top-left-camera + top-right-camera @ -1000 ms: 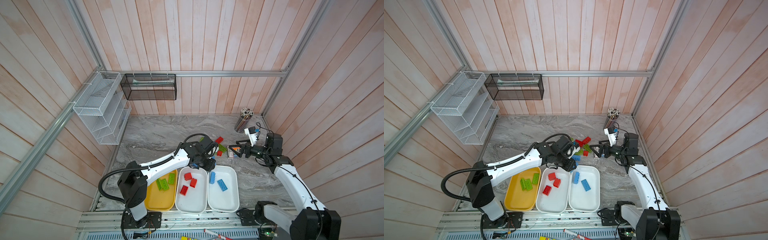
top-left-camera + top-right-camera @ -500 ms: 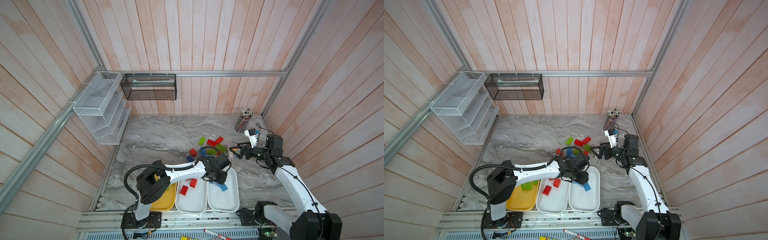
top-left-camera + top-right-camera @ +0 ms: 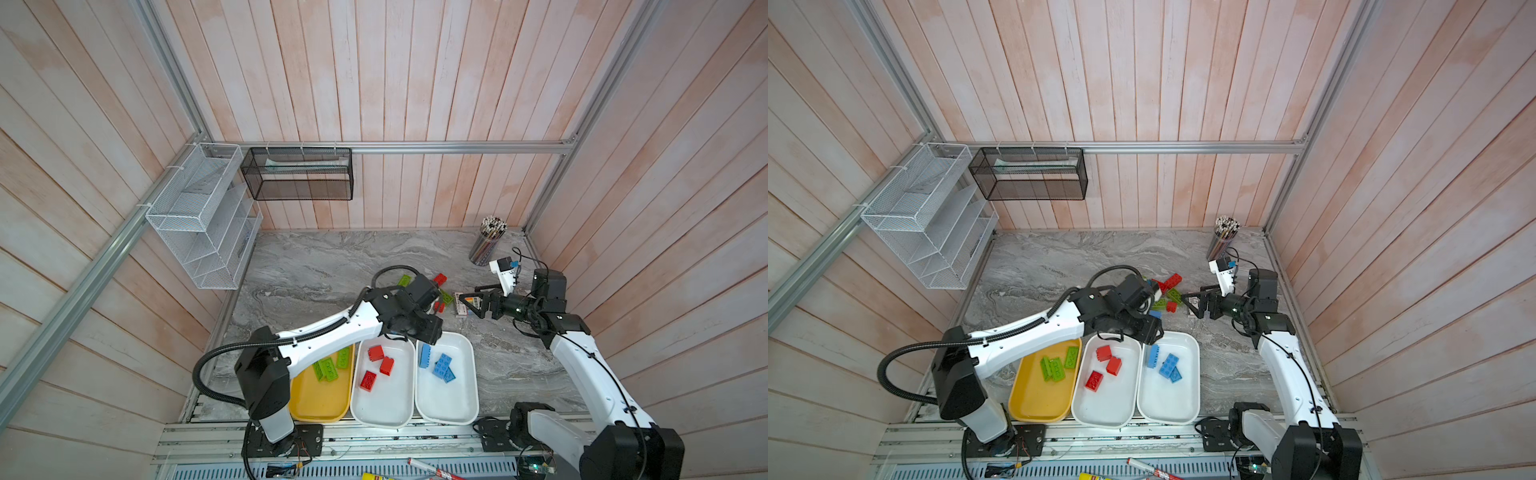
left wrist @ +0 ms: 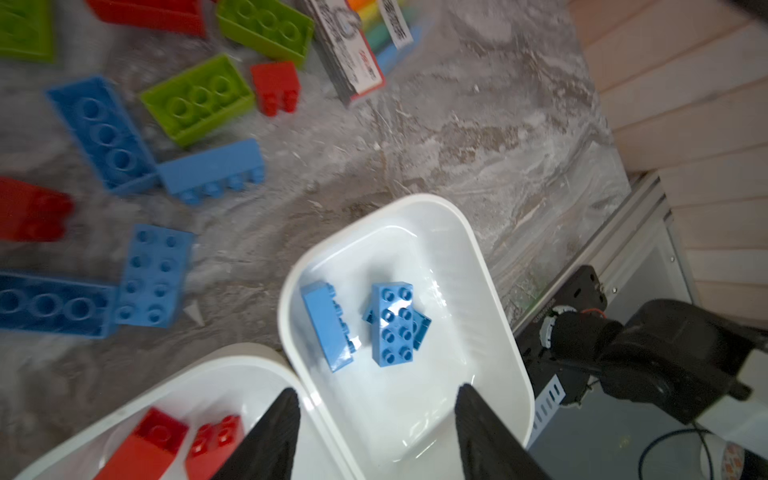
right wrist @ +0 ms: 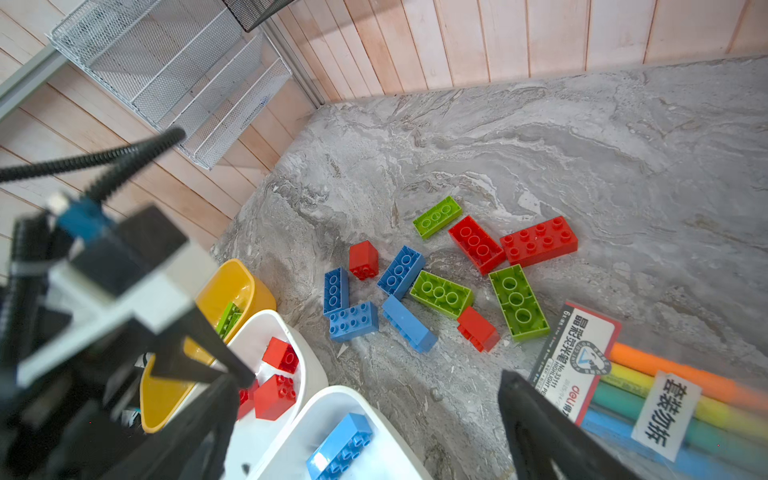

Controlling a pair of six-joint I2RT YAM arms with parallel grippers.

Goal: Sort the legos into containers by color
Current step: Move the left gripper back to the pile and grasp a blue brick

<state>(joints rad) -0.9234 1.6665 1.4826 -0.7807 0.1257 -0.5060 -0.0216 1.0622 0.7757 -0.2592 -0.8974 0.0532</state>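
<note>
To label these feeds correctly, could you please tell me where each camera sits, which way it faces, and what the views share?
Top views: high over the table's front edge, looking down toward the back wall; both arms show, with left pincer and right pincer.
Left wrist: on the left arm, looking down past its open pincer into the white tray of blue legos.
Right wrist: on the right arm, looking past its open pincer over the loose legos; the left arm blurs in.
Shared: both wrist views show that tray and the rainbow pack.
</note>
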